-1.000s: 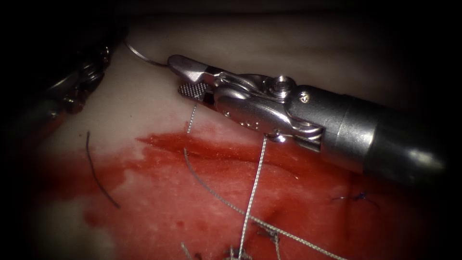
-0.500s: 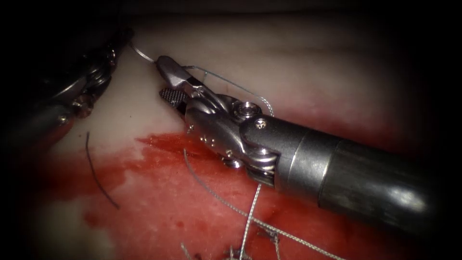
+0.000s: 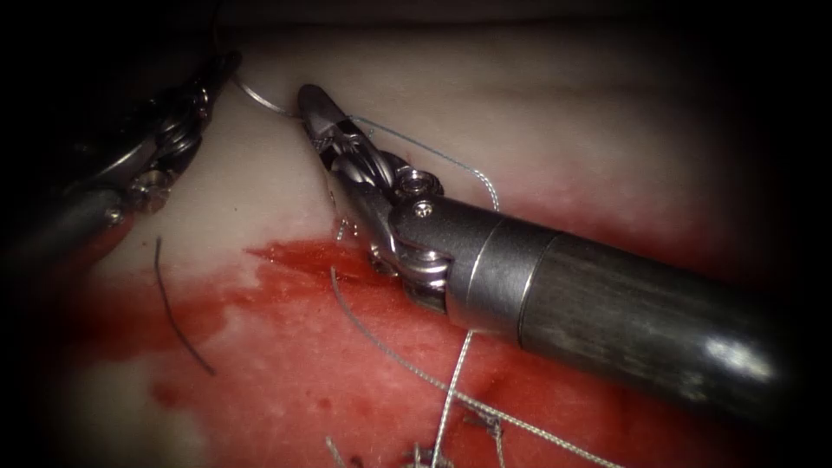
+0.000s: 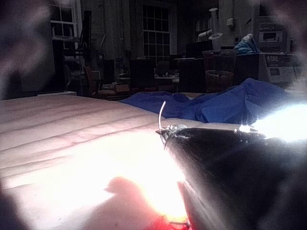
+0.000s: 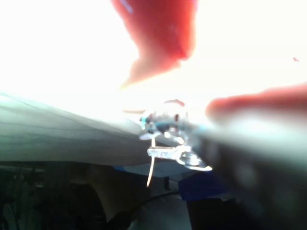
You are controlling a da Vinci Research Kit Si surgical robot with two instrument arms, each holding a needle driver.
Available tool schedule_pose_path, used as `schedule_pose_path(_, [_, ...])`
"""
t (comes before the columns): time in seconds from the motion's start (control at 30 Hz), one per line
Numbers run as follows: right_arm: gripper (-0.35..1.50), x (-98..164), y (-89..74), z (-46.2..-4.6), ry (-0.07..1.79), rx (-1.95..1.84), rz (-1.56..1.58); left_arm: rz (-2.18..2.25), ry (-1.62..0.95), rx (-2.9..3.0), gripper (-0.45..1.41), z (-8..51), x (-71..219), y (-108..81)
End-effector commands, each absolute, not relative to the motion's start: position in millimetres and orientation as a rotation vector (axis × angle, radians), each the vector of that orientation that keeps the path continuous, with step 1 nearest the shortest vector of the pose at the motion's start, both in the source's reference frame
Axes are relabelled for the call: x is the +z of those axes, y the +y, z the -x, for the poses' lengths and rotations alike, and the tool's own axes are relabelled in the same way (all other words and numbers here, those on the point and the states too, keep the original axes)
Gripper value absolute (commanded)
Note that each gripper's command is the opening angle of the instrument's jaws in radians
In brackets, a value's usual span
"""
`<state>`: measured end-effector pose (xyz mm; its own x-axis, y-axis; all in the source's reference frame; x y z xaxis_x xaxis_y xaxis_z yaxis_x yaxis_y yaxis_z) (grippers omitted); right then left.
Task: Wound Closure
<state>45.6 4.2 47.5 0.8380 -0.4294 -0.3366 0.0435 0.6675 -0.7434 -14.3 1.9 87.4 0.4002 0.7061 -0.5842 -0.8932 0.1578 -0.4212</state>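
My right tool (image 3: 314, 108) reaches in across the cut (image 3: 295, 253), its jaws shut on the curved needle (image 3: 260, 100) near its tail end, above the pale tissue (image 3: 563, 113) beyond the cut. The needle is out of the tissue and arcs left to my left tool (image 3: 204, 91), which sits in shadow and grips its other end. Thread (image 3: 451, 160) runs from the right jaws back over the wrist and down behind the shaft. In the left wrist view the needle (image 4: 161, 112) rises from the left tool (image 4: 170, 130). In the right wrist view the needle (image 5: 152, 167) hangs from the right tool (image 5: 165, 139).
Red fluid (image 3: 286, 347) covers the tissue around the cut. Braided thread strands (image 3: 381, 342) cross it toward knots (image 3: 485, 420) at the near edge. A dark cut end of thread (image 3: 173, 312) lies on the left. A blue drape (image 4: 216, 108) lies beyond the tissue.
The right tool's jaws were open beside the needle; the wrist has rolled and the jaws have shut on it. Its shaft has swung lower across the cut. The left tool has edged right.
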Motion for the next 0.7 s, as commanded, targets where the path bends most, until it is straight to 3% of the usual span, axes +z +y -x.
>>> schedule_pose_path(0.03, [-0.13,46.2,5.3,-46.6,0.528,-0.279,0.809,0.817,0.282,1.16,-0.45,14.4,86.6,3.3])
schedule_pose_path(0.17, [0.14,45.6,5.0,-47.3,0.517,-0.317,0.816,0.818,0.284,1.165,-0.45,14.4,86.6,3.3])
schedule_pose_path(0.23, [0.19,45.5,4.9,-47.5,0.506,-0.327,0.824,0.817,0.286,1.164,-0.45,14.4,86.7,3.3])
schedule_pose_path(0.27, [0.15,45.5,4.9,-47.6,0.508,-0.327,0.823,0.817,0.286,1.164,-0.45,14.4,86.7,3.3])
schedule_pose_path(0.3, [-0.12,45.6,5.0,-47.6,0.5,-0.343,0.829,0.82,0.281,1.166,-0.45,14.4,86.7,3.3])
schedule_pose_path(0.4, [-0.35,45.6,5.3,-47.2,0.484,-0.385,0.84,0.833,0.256,1.175,-0.45,14.6,86.7,3.3])
schedule_pose_path(0.47, [-0.35,45.7,5.5,-46.9,0.474,-0.405,0.845,0.853,0.22,1.188,-0.45,14.8,86.9,3.4])
schedule_pose_path(0.53, [-0.35,45.8,5.8,-46.4,0.457,-0.44,0.855,0.871,0.191,1.233,-0.18,15.0,87.1,3.6])
schedule_pose_path(0.7, [-0.35,46.2,7.4,-44.5,0.39,-0.493,0.877,1.009,-0.062,1.375,-0.33,14.5,87.3,4.2])
